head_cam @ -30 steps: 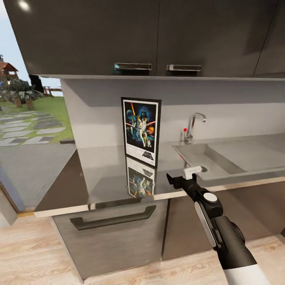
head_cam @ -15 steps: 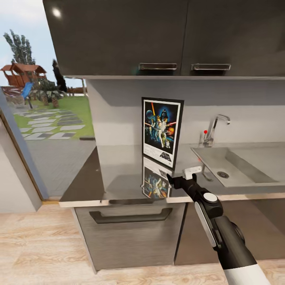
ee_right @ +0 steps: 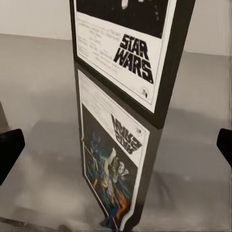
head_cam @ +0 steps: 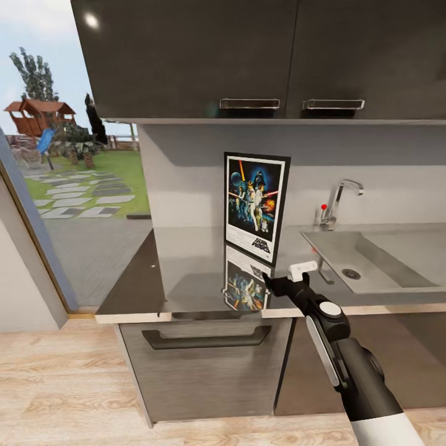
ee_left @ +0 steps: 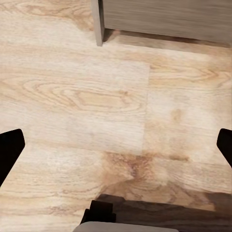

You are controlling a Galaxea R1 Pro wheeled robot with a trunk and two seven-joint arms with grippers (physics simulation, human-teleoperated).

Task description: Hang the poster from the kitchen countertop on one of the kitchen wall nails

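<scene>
Sink (head_cam: pixel 396 263) holds nothing visible. Poster (head_cam: pixel 255 206) upright on countertop (head_cam: pixel 186 272); R gripper (head_cam: pixel 280 280) near it, jaws apart. L wrist: floor (ee_left: pixel 96 96), L gripper (ee_left: pixel 116 154) jaws apart.

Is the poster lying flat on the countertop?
No, the poster stands upright on the countertop, its lower edge meeting its own reflection in the steel.
</scene>
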